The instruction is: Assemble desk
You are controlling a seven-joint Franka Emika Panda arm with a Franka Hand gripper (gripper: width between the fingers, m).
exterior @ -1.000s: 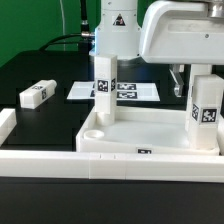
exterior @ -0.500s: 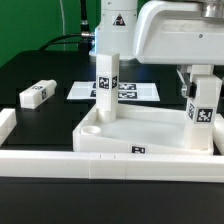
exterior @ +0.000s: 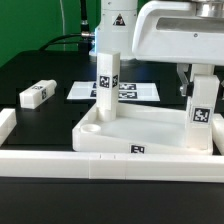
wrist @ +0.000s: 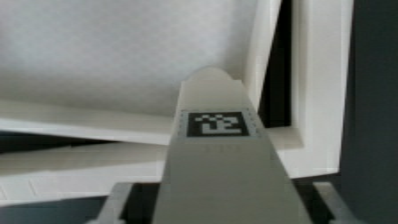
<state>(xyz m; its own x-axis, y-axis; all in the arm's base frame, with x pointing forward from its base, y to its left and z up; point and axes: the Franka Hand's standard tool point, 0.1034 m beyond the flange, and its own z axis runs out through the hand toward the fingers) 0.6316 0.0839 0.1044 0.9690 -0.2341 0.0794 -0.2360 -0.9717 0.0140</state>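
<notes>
A white plastic desk is being put together on a black table. The tabletop (exterior: 140,128) — a wide, shallow tray with a raised rim — is lying upside down in the middle of the exterior view, pressed against a long white rail (exterior: 100,160) that is running along the front edge. One leg (exterior: 105,82) is standing upright in the tray's corner toward the exterior view's left, showing a black-and-white square tag. A second leg (exterior: 201,112) is standing upright at the corner toward the exterior view's right. A third leg (exterior: 35,94) is lying on its side on the table, well apart, toward the exterior view's left. Behind the tray, a flat white marker board (exterior: 125,92) is resting on the table.

The parts are looking light, stiff and smooth — probably slippery under metal fingers, so a firm squeeze across a leg's flat sides near the upper end seems the safest hold.

The gripper (exterior: 196,82) is reaching down over the right-hand leg, its fingers partly closed and bracketing the top of that leg, apparently clamping it. In the wrist view, the tagged leg (wrist: 221,150) is filling the middle of the picture, pointing down toward the tray's corner (wrist: 294,135). Whether the leg is already fully seated in the corner is not clear.
</notes>
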